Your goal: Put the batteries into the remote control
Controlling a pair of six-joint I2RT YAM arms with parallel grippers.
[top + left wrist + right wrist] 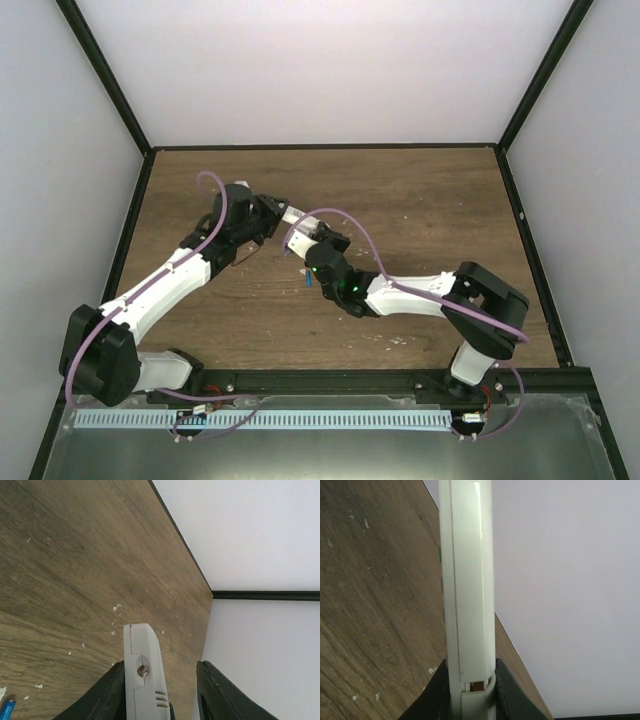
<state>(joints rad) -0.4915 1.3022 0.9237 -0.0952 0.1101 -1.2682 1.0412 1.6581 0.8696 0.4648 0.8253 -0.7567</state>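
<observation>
Brown wood makes the tabletop (430, 200), with white walls far behind. Near the arms, one little blue battery (308, 281) lies flat on the wood. Just past it, the right hand (306, 240) squeezes one end of the white remote control (293, 216) and holds it up. Farther on, the left hand (272, 217) sits with its fingers apart around the other end. One finger touches the remote control and the other leaves a gap.

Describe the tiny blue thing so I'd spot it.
On the wooden table, look near the middle where two white arms meet. Just below them in the top view lies the battery: a tiny bright blue cylinder, the only blue on the wood.
</observation>
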